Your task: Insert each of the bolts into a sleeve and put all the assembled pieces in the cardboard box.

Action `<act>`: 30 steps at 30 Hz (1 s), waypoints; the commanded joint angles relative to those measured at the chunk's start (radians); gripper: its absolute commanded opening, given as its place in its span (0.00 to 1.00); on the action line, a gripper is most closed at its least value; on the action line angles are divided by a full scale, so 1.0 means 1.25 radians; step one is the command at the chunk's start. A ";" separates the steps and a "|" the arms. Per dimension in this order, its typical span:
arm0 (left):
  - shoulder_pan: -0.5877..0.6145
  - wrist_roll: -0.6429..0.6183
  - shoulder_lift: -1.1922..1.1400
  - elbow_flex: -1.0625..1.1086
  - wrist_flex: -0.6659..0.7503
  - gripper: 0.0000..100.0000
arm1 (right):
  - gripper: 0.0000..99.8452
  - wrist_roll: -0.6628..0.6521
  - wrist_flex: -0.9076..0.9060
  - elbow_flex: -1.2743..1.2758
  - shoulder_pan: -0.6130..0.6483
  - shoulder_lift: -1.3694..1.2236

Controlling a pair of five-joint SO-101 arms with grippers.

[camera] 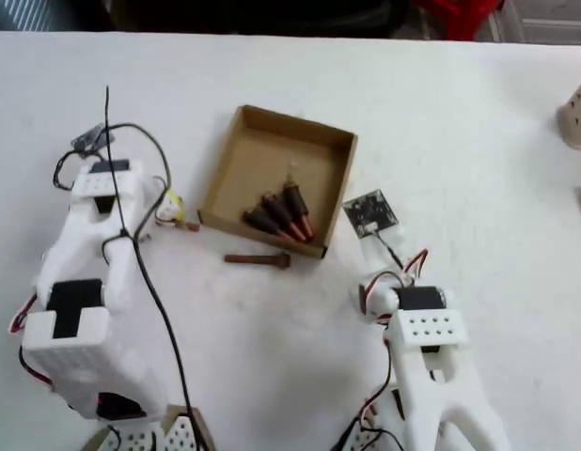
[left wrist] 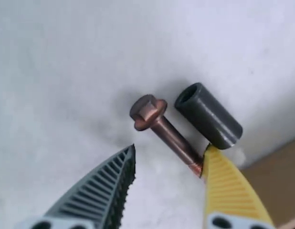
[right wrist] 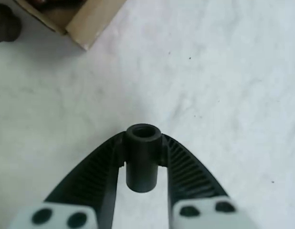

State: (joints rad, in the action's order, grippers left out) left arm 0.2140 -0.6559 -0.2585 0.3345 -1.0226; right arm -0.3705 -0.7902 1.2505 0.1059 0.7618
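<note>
My left gripper (left wrist: pixel 169 152) is open just above the table. A copper bolt (left wrist: pixel 159 128) lies between its grey and yellow fingers (left wrist: pixel 224 186), its tip against the yellow one. A loose black sleeve (left wrist: pixel 208 116) lies right beside that bolt. My right gripper (right wrist: pixel 142 143) is shut on another black sleeve (right wrist: pixel 142 160), held upright with its bore facing the camera. The cardboard box (camera: pixel 236 155) holds three assembled pieces (camera: pixel 279 216). A second copper bolt (camera: pixel 258 258) lies on the table in front of the box; its head (right wrist: pixel 4 24) appears in the right wrist view.
In the high view the left arm (camera: pixel 93 254) stands left of the box and the right arm (camera: pixel 427 329) at the lower right. A small circuit board (camera: pixel 370 214) sits just right of the box. A perforated beige object (camera: pixel 577 113) is at the far right edge.
</note>
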 commanded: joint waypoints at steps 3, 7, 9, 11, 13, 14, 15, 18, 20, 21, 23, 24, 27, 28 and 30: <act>0.055 -0.006 0.004 0.001 -0.021 0.24 | 0.02 -0.010 -0.004 -0.005 0.006 0.014; 0.071 0.010 0.003 0.002 -0.028 0.23 | 0.02 -0.010 -0.004 -0.005 0.006 0.014; 0.071 0.047 -0.002 0.002 -0.028 0.17 | 0.02 -0.010 -0.004 -0.005 0.006 0.014; 0.071 0.077 -0.020 -0.007 -0.028 0.10 | 0.02 -0.010 -0.004 -0.005 0.006 0.014; 0.068 0.104 -0.035 -0.025 -0.036 0.06 | 0.02 -0.010 -0.004 -0.005 0.006 0.014; 0.063 0.120 -0.039 -0.031 -0.043 0.06 | 0.02 -0.010 -0.004 -0.005 0.006 0.014; 0.057 0.133 -0.041 -0.034 -0.047 0.06 | 0.02 -0.010 -0.004 -0.005 0.006 0.014; 0.029 0.171 -0.037 -0.033 -0.049 0.07 | 0.02 -0.010 -0.004 -0.005 0.006 0.014; 0.004 0.218 -0.037 -0.034 -0.049 0.07 | 0.02 -0.010 -0.004 -0.005 0.006 0.014; -0.007 0.248 -0.036 -0.034 -0.049 0.07 | 0.02 -0.010 -0.004 -0.005 0.006 0.014; -0.030 0.291 -0.036 -0.033 -0.049 0.07 | 0.02 -0.010 -0.004 -0.005 0.006 0.014; -0.040 0.308 -0.036 -0.033 -0.049 0.07 | 0.02 -0.010 -0.004 -0.005 0.006 0.014; -0.052 0.339 -0.035 -0.037 -0.045 0.07 | 0.02 -0.010 -0.004 -0.005 0.006 0.014; -0.052 0.354 -0.035 -0.039 -0.043 0.07 | 0.02 -0.010 -0.004 -0.005 0.006 0.014; -0.052 0.383 -0.026 -0.039 -0.033 0.07 | 0.02 -0.010 -0.004 -0.005 0.006 0.014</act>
State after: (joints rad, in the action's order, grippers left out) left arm 0.1834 -0.2248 -0.3061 0.3053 -1.0687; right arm -0.3705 -0.7902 1.2505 0.1059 0.7618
